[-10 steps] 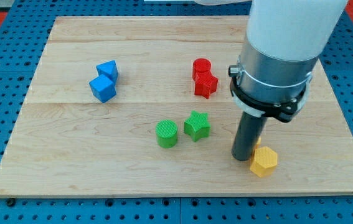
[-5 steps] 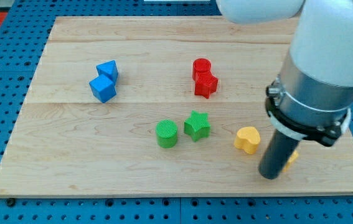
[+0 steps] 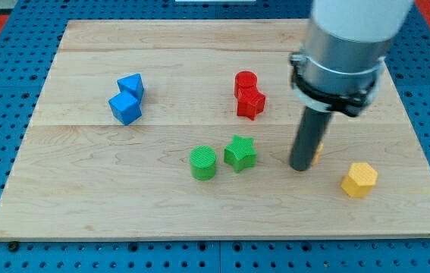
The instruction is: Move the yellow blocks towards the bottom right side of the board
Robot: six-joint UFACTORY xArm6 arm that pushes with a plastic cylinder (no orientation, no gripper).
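Note:
A yellow hexagon block [image 3: 359, 180] lies near the board's bottom right. A second yellow block [image 3: 316, 156] is almost wholly hidden behind my rod; only a sliver shows at the rod's right side. My tip [image 3: 301, 167] rests on the board right at that hidden block, left of and a little above the hexagon.
A green star [image 3: 240, 152] and green cylinder [image 3: 203, 163] sit left of my tip. A red cylinder [image 3: 246, 82] and red star [image 3: 250, 102] are above them. Two blue blocks [image 3: 127, 98] lie at the left. The wooden board's [image 3: 86, 189] right edge is near the hexagon.
My tip moved from the board's bottom right up and left, now covering the yellow heart-like block that was in plain view. The yellow hexagon, hidden behind the rod before, now shows farther right.

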